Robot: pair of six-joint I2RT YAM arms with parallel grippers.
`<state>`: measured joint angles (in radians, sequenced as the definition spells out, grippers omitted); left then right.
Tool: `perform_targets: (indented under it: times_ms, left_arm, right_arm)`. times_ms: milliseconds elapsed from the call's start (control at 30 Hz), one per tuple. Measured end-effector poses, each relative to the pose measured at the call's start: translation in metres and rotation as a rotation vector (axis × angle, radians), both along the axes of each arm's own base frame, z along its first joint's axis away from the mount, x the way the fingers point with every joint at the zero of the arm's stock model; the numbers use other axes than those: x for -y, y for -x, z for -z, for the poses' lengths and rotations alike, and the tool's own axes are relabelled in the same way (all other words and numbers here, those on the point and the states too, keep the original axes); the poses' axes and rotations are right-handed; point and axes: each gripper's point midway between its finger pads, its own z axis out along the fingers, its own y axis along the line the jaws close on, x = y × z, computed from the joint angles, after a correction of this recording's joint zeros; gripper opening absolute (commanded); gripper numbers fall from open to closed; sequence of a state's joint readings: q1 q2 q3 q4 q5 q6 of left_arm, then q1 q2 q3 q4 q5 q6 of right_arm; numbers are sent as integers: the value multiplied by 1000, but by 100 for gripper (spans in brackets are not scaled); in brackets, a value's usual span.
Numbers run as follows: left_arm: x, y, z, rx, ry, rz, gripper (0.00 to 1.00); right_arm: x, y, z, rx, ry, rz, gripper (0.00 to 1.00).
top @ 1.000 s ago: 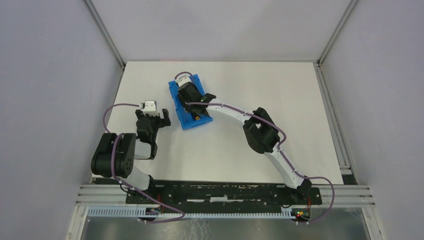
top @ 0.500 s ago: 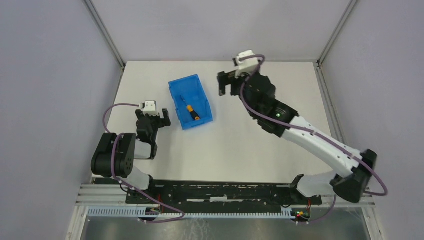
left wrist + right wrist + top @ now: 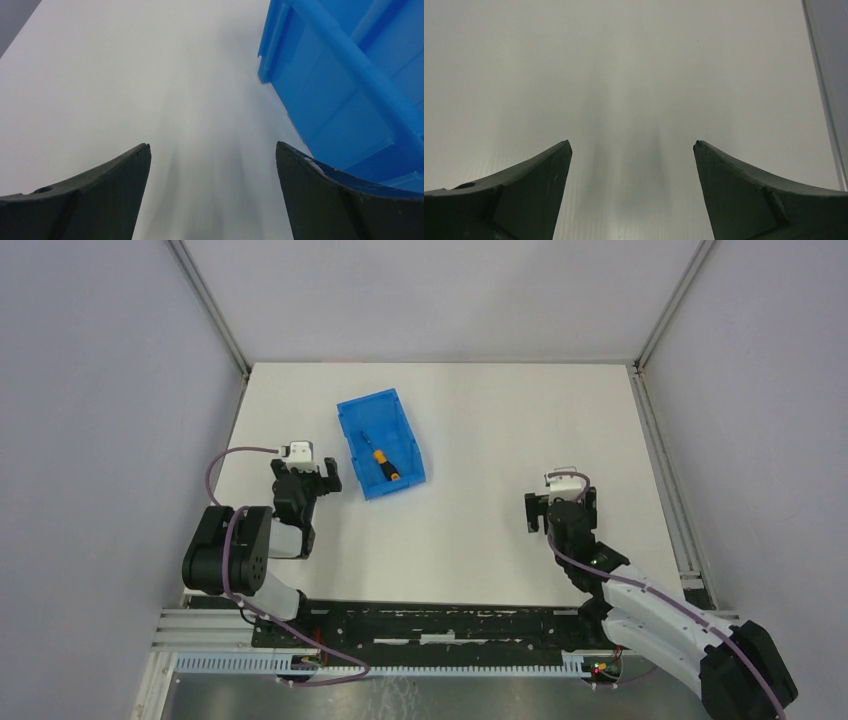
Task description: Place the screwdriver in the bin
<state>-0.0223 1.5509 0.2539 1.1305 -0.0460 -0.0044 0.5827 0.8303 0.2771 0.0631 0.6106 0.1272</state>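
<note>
Small screwdriver [image 3: 381, 463], orange-and-black handle and thin grey metal shaft, lying flat and diagonal on floor of bin [image 3: 372, 420]. Translucent blue plastic, rectangular, sloped ribbed walls, sitting on matte white table [image 3: 480, 440]. Left gripper [image 3: 212, 150] spread wide, nothing held, dark curved fingers just beside bin's outer wall. Right gripper [image 3: 632, 145] spread fully, nothing held, low over table, well apart from bin.
</note>
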Motion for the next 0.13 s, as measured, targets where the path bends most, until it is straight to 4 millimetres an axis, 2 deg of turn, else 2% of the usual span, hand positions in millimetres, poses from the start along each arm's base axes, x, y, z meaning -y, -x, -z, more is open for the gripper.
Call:
perform_targets:
  times_ms: [133]
  left_arm:
    - [0,0,0,0,0,0,100]
  right_arm:
    - [3,6,14,13,-31,10,98]
